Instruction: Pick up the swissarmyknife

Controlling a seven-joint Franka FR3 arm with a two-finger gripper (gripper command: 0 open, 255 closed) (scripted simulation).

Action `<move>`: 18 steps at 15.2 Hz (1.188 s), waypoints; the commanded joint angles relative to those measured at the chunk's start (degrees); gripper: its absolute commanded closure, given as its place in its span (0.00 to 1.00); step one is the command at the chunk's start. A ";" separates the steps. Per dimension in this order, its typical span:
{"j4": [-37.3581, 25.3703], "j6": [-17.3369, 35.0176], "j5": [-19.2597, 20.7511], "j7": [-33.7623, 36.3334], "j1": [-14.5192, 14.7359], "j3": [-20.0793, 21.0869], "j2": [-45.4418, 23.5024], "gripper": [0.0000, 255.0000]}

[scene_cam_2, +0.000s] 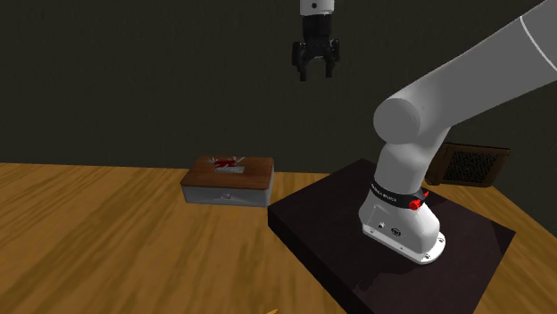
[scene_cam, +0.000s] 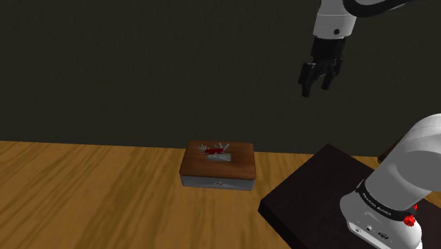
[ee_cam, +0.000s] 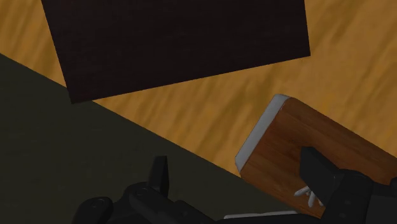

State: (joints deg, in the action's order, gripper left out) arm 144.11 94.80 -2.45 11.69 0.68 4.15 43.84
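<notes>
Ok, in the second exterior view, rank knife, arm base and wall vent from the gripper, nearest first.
1. Knife, on the box, below-left of the gripper.
2. Arm base, on the stand, and wall vent, behind it: too close to call.

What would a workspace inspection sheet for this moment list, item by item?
Surface: brown wood-grain surface, bearing a low box with brown wooden top and grey sides.
Job's things: red Swiss army knife with silver tools fanned out, lying on the box top, untouched.
Clutter: nothing seen.
Grippers: black two-finger end effector, open, empty, high above the box, toward the shoulder view's right.
Cables: nothing seen.
Surroundings: dark wall; dark flat stand; brown vent grille low on the wall.
</notes>
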 commanded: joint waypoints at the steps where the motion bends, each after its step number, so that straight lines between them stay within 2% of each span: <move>1: 1.54 4.19 -1.59 2.55 0.57 1.92 -2.10 0.00; 11: 4.00 24.78 -6.37 13.68 2.17 10.65 -17.71 0.00; 15: 2.37 32.71 -6.18 18.62 2.06 14.02 -26.26 0.00; 18: 0.20 38.16 -4.62 22.94 1.74 16.28 -33.25 0.00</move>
State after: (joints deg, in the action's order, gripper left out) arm 145.24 131.12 -7.63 32.96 2.50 19.61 13.06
